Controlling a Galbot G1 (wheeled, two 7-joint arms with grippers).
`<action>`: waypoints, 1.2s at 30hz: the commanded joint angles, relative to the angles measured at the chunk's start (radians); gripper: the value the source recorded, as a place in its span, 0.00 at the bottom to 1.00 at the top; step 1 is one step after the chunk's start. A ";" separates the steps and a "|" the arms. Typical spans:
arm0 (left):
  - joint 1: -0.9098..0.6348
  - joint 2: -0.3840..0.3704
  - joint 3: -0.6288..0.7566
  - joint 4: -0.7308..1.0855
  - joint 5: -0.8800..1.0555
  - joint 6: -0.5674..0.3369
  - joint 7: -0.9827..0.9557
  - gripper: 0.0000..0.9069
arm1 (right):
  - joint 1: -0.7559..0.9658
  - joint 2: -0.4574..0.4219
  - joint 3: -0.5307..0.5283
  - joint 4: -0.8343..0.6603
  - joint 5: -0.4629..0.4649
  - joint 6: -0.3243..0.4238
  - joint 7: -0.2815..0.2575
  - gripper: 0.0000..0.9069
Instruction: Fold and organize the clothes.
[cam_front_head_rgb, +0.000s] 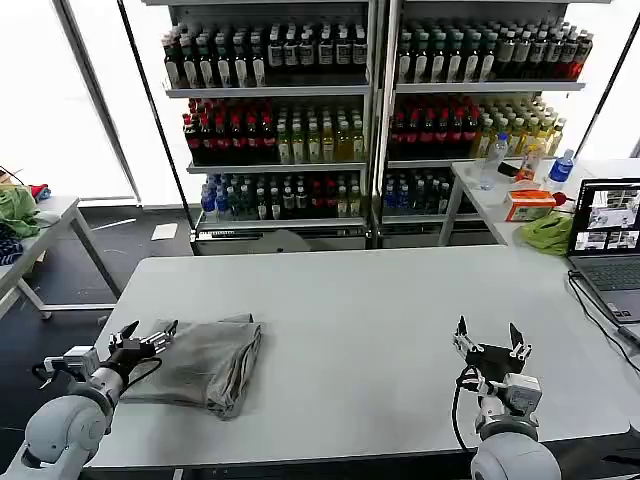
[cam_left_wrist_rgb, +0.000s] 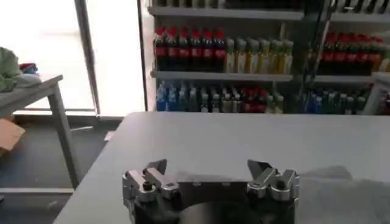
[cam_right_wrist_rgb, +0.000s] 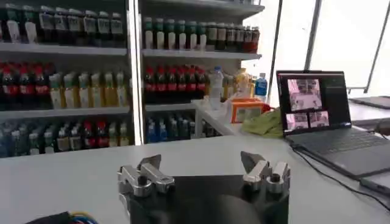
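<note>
One grey shirt (cam_front_head_rgb: 205, 364) lies folded into a rough rectangle on the left part of the white table (cam_front_head_rgb: 370, 320). My left gripper (cam_front_head_rgb: 150, 336) hovers at the shirt's left edge, open, nothing between its fingers. In the left wrist view the left gripper (cam_left_wrist_rgb: 210, 167) stands open over bare table, with a bit of the grey shirt (cam_left_wrist_rgb: 341, 192) to one side. My right gripper (cam_front_head_rgb: 489, 340) is open near the table's front right, far from the shirt. The right wrist view shows the right gripper (cam_right_wrist_rgb: 201, 163) open and empty above the tabletop.
A laptop (cam_front_head_rgb: 606, 240) with cables sits at the table's right edge. Behind it a side table holds a lime-green cloth bundle (cam_front_head_rgb: 548, 232), an orange box (cam_front_head_rgb: 528, 205) and bottles. Drink shelves (cam_front_head_rgb: 370, 110) fill the back. Another small table (cam_front_head_rgb: 40, 230) stands at far left.
</note>
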 joint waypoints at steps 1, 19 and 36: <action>0.008 0.008 -0.020 0.121 0.042 -0.014 0.022 1.00 | 0.000 0.002 -0.001 -0.002 0.000 0.002 0.001 1.00; 0.044 -0.026 -0.014 0.089 0.028 0.018 0.048 1.00 | -0.004 -0.001 -0.004 -0.002 -0.003 0.004 -0.002 1.00; 0.047 -0.042 -0.003 0.086 0.031 0.013 0.060 0.00 | 0.000 0.000 -0.004 -0.004 -0.003 0.006 -0.003 1.00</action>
